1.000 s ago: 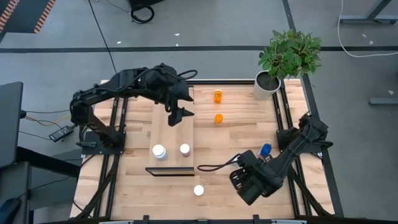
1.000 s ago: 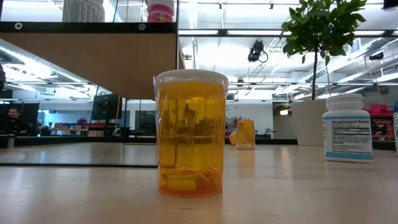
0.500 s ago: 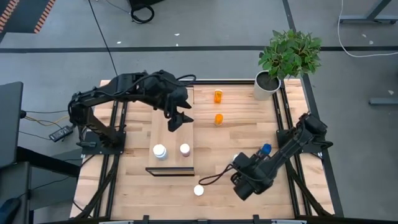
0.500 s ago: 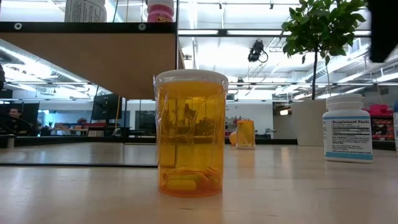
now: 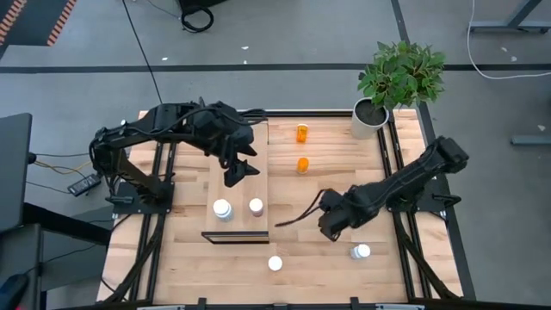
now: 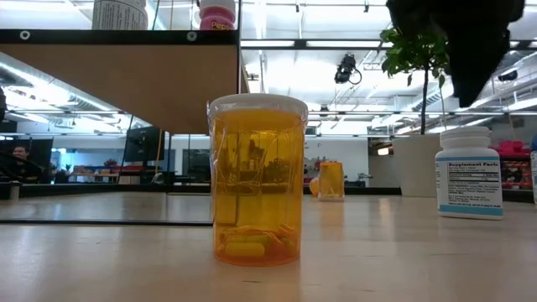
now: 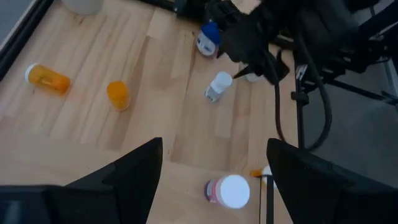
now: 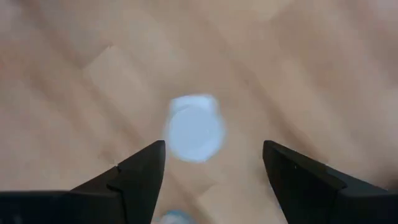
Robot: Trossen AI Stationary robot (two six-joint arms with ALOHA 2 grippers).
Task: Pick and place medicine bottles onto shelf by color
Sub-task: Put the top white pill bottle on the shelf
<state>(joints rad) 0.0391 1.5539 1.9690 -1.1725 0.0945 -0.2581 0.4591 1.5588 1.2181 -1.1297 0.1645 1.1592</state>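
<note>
The shelf point(image 5: 250, 185), a long light-wood board, carries a white bottle point(image 5: 221, 208) and a pink, white-capped bottle point(image 5: 256, 207). My left gripper point(image 5: 234, 175) hangs open and empty above the shelf's middle point(image 7: 214, 149). My right gripper point(image 5: 330, 226) is open above a white-capped bottle point(image 8: 194, 127) that stands on the table; this bottle also shows in the left wrist view point(image 7: 219, 85). The fingers stand on either side of it, above it. A blue bottle point(image 7: 208, 38) stands beside the right arm. One orange bottle lies and one stands upside down right of the shelf.
An orange bottle with a white cap point(image 5: 275, 263) stands near the table's front edge and fills the low view point(image 6: 257, 180). Another white-capped bottle point(image 5: 360, 251) stands at the near right. A potted plant point(image 5: 372, 112) stands at the far right corner.
My right gripper has gone from the near right toward the far edge and a little left, uncovering the white-capped bottle at the near right. My left gripper has drifted a little toward the table's left and near edges above the shelf.
</note>
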